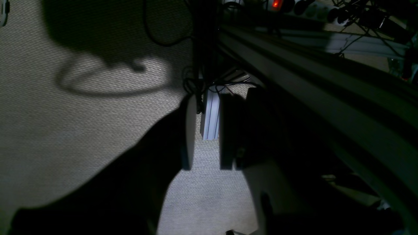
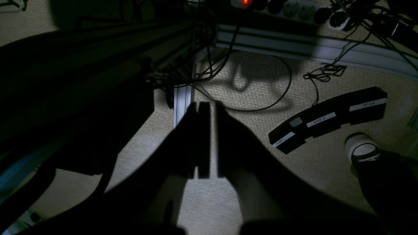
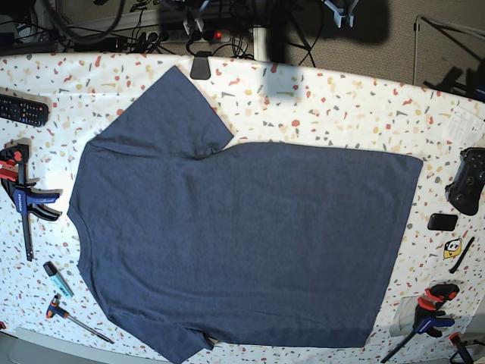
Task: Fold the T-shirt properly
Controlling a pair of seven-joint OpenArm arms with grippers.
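The dark navy T-shirt lies spread flat on the speckled table, plain side up. Its neck is at the left and its hem at the right. One sleeve points to the far edge, the other to the near edge. Neither gripper is over the table in the base view. My left gripper hangs over the carpet beside the table frame, with its jaws a small gap apart and empty. My right gripper also hangs over the carpet, with its jaws almost together and empty.
On the table are a remote, clamps and a marker at the left. A game controller and another clamp are at the right. On the floor are a black pedal bar, cables, a power strip and a shoe.
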